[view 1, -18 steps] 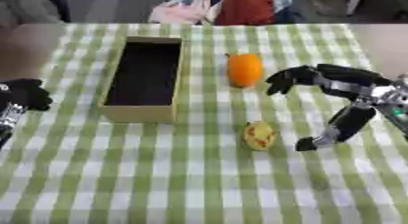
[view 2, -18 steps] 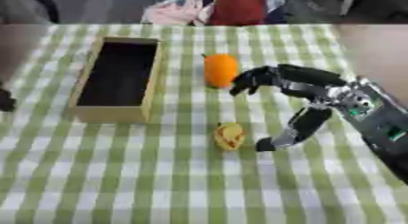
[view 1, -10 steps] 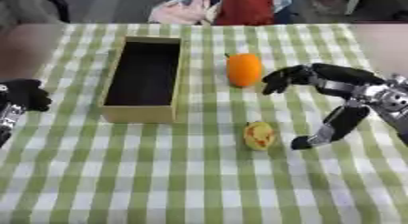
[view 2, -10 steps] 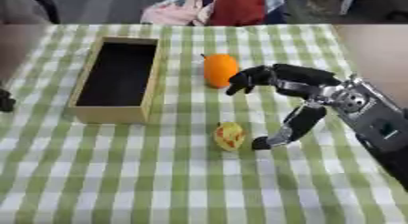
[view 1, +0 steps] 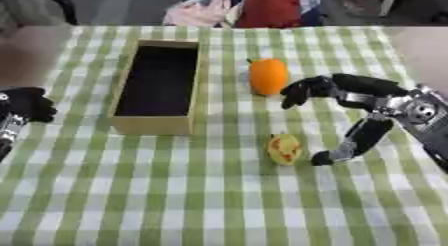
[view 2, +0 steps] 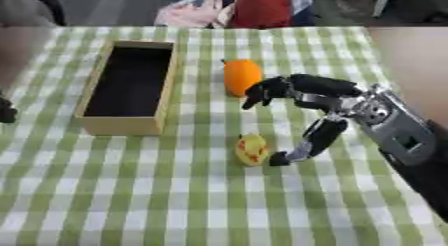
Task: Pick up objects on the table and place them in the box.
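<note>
The robot's right hand (view 1: 367, 107) reaches in from the right edge over a table (view 1: 219, 200) covered in green-and-white check, its fingers spread wide and holding nothing. The fingers (view 1: 302, 90) arch out to the left, their tips curling down just beside the right flank of an orange fruit (view 1: 268, 76), though whether they touch it cannot be told. The thumb (view 1: 350, 142) points down and toward the near side, its tip at the cloth just right of a small yellow fruit (view 1: 284, 149) with a reddish patch; a narrow gap seems to separate them. The silver-and-black forearm (view 2: 402, 137) slants away to the near right. The orange fruit stands at mid-table, to the right of the box (view 1: 162, 87), and the yellow fruit lies nearer, well apart from it. The box, a long tan-walled tray with a dark inside, lies with its long side running near to far on the left half of the table, and nothing shows inside it. The left hand (view 1: 26, 104) sits at the left edge beside the box's near end, its dark fingers curled in on nothing. Beyond the far edge lie red and pink bundles (view 1: 262, 7).
</note>
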